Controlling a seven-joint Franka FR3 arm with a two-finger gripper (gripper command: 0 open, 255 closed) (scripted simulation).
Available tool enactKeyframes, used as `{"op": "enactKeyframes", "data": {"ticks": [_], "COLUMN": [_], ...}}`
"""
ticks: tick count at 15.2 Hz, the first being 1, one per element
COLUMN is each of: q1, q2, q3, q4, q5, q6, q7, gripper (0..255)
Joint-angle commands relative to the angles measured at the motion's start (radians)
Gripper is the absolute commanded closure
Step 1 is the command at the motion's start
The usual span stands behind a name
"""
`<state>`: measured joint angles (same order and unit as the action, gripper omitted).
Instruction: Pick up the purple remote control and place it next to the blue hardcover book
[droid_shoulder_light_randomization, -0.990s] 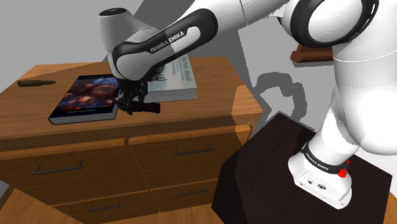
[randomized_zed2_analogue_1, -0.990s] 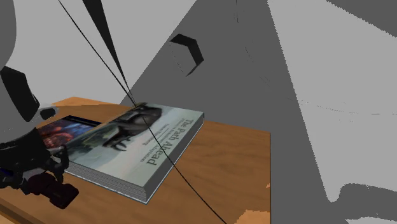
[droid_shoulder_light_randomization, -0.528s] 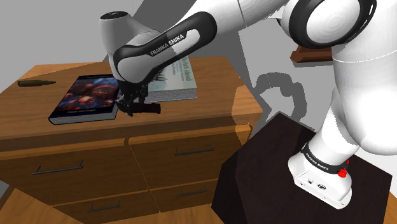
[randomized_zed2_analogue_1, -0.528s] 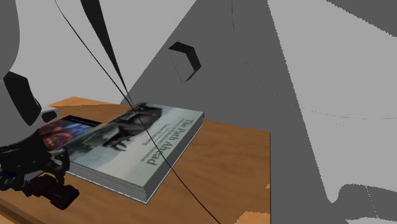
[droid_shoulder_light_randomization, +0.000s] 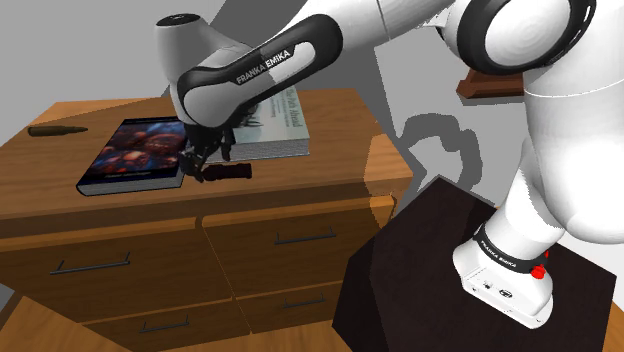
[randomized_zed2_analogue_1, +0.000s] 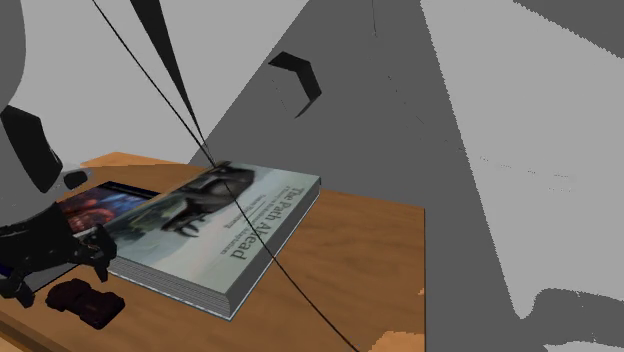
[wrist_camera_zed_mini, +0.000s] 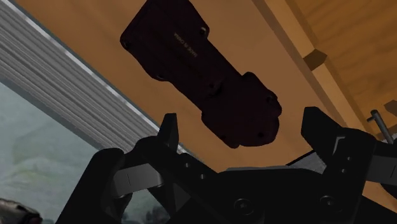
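- The claw (wrist_camera_zed_mini: 242, 121) hangs open, its fingers touching nothing.
- The dark remote (wrist_camera_zed_mini: 203, 76) lies flat on the dresser (droid_shoulder_light_randomization: 300, 185) just beneath it, its long axis slanting across the finger gap.
- The blue book (droid_shoulder_light_randomization: 135, 155) sits near.

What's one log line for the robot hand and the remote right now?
gripper: open, holding nothing | dark remote: lying on dresser, beside blue book | gripper position: just above remote
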<state>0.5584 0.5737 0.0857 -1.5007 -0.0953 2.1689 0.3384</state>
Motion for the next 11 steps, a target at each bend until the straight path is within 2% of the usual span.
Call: {"op": "enactKeyframes", "data": {"ticks": [1, 3, 11], "q1": [0.000, 0.000, 0.000], "q2": [-0.025, -0.052, -0.052], "q3": [0.002, 0.004, 0.004], "q4": [0.012, 0.029, 0.029], "q5": [0.003, 0.006, 0.006], "q6": [-0.037, -0.081, -0.081], "q7": [-0.002, -0.004, -0.004], "gripper": [0, 0, 0]}}
